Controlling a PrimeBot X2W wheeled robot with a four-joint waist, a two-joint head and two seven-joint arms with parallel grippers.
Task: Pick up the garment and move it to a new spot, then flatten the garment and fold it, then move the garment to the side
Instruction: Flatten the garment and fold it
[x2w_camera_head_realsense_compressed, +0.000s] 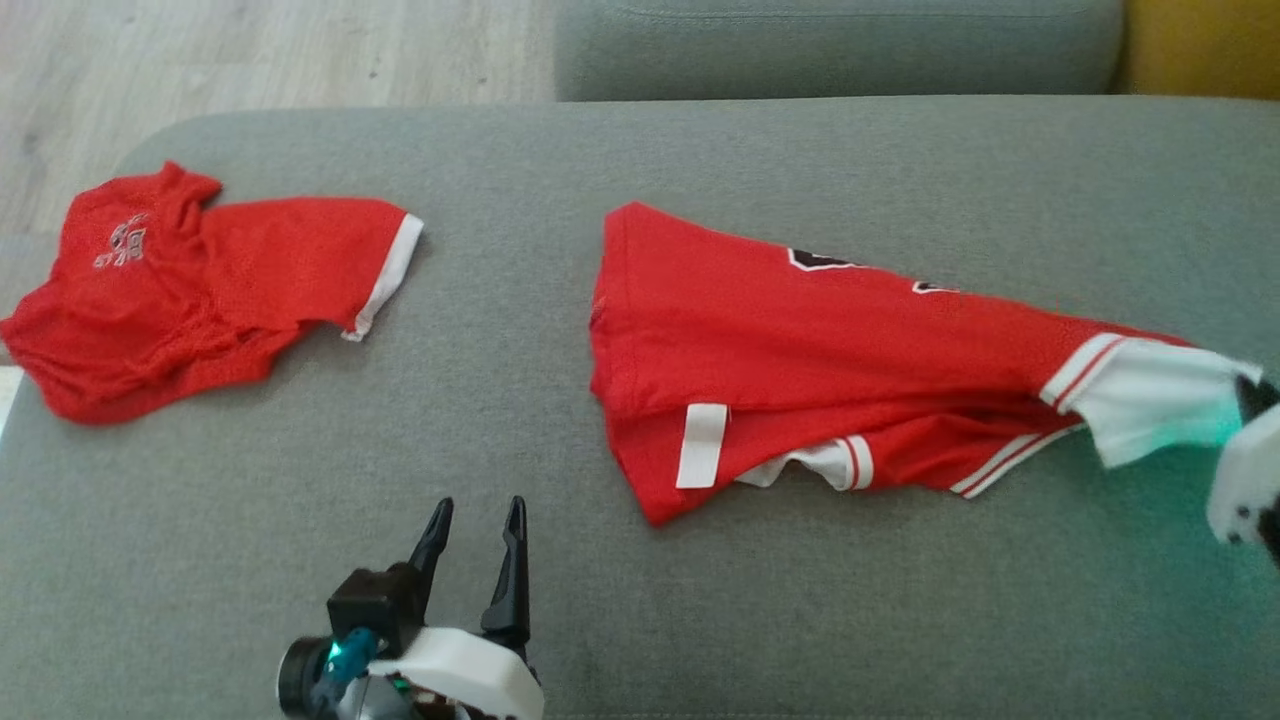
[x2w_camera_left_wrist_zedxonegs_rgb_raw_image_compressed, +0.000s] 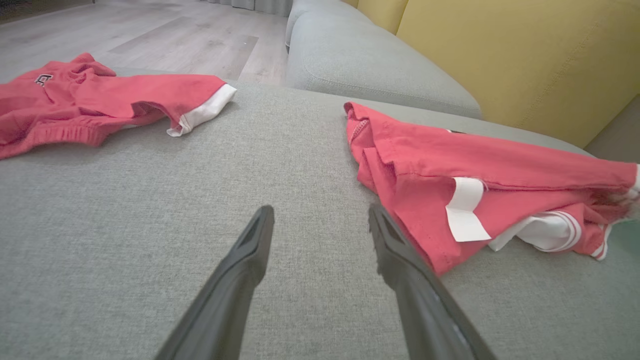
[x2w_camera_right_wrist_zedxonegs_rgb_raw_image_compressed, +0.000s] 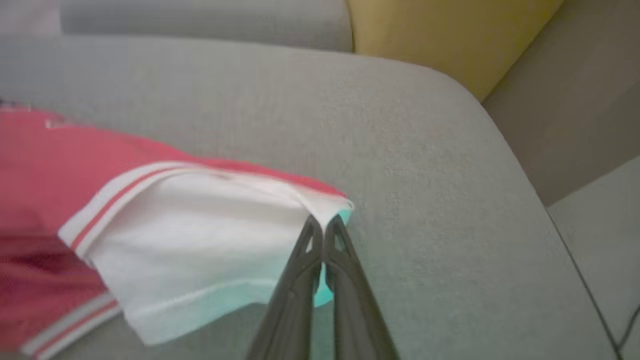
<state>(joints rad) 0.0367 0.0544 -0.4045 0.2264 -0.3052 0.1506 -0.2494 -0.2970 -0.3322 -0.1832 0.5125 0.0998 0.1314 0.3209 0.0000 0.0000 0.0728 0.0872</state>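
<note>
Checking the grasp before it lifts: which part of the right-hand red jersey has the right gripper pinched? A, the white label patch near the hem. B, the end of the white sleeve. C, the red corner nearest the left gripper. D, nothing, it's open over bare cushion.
B: in the right wrist view the right gripper has its fingers closed together on the corner of the white sleeve of the red jersey.
</note>
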